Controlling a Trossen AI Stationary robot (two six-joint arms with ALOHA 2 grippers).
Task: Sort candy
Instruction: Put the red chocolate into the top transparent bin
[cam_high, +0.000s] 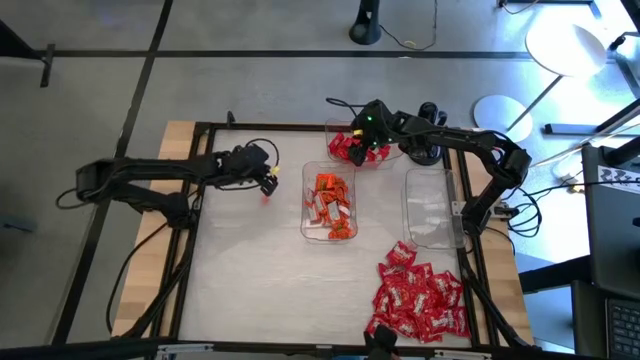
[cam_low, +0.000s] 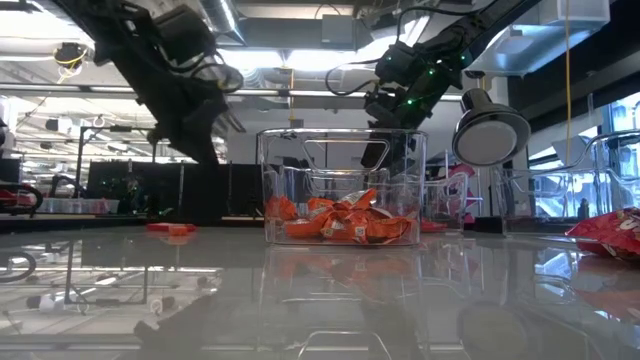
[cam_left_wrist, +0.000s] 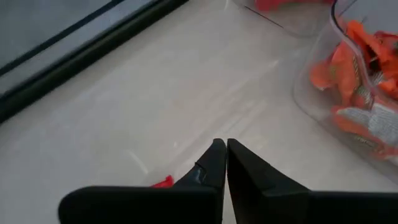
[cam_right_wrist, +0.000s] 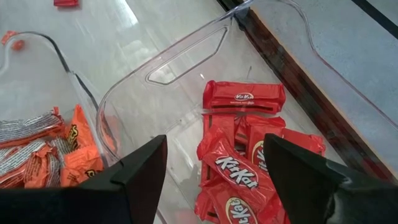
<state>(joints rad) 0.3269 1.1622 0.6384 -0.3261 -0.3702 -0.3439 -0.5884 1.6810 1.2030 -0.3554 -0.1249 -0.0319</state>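
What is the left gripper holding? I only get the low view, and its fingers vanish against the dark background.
Observer: Nothing. The left wrist view shows the left gripper shut with no candy between its fingers. A small red candy lies on the table by them.
Operator: And the right one?
Observer: The right gripper is open over the far tray, which holds Kit Kat candies. It grips nothing.
Operator: Any tray without candy?
Observer: Yes. The high view shows an empty tray on the right, with a loose red pile on the table near it.
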